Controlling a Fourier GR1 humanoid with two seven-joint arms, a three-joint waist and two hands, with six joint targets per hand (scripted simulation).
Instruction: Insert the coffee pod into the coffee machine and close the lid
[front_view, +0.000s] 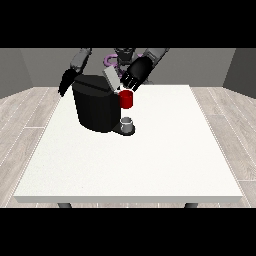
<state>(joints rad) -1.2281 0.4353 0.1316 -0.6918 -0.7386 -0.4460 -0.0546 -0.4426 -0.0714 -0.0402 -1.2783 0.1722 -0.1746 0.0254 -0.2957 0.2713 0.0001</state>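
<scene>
The coffee machine (96, 107) stands near the tabletop's (165, 160) far left corner, lid (111, 77) raised; the hand at the view's right (136, 74) hovers over it — finger state cannot be told — closing is judged outstanding.

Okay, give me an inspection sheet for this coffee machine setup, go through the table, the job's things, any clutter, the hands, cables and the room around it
Surface: large white rectangular table, mostly bare.
Job's things: bulky black coffee machine at the table's far left part, its grey lid tilted up; a red thing at the machine at its front; a small grey thing sits on the machine's base below it, cannot tell whether it is the pod.
Clutter: nothing seen.
Hands: the hand at the view's right is by the raised lid above the red thing, fingers curled; the hand at the view's left hangs beside the machine's far left edge.
Cables: nothing seen.
Surroundings: grey plank floor, grey walls.
</scene>
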